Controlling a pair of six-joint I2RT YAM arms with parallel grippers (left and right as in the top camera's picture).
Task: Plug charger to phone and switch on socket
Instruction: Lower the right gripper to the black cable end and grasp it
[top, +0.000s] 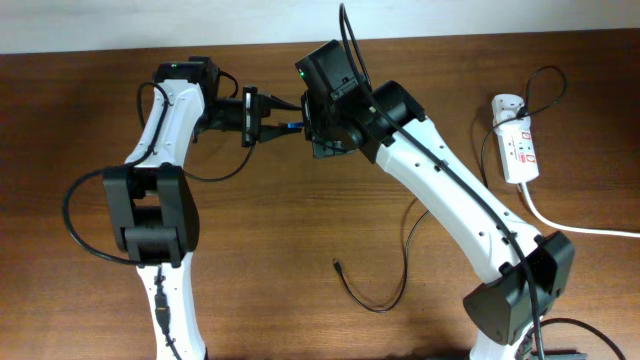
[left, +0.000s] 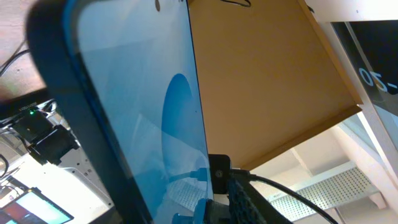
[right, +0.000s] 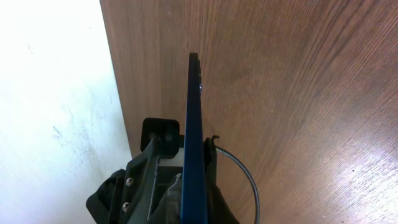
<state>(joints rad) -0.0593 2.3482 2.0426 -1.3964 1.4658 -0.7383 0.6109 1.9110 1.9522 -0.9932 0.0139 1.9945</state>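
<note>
From above, the two arms meet over the far side of the table (top: 300, 230). The left gripper (top: 252, 118) and the right gripper (top: 322, 135) face each other, and a small blue piece of the phone (top: 290, 126) shows between them, lifted off the wood. The charger (top: 385, 295) lies loose on the table nearer to me, and its plug tip (top: 338, 265) is free and well apart from the phone. The socket (top: 518, 145) rests at the right edge with its white cord (top: 590, 230) running away.

In the left wrist view the phone (left: 143, 112) fills the picture very close, its blue screen tilted. The left gripper's own fingers are not clear here, so I cannot tell if it is clenched or released.

In the right wrist view the phone (right: 194, 124) stands on edge just beyond the right gripper (right: 185, 140), which is shut. A gripper's own cable curves in front of the wood.

I judge the phone rigid and light, but its glass is smooth and can slip, so the hold belongs on the frame edges with the port end left free. The cable looks limp, so it is better taken just behind the stiff tip.
</note>
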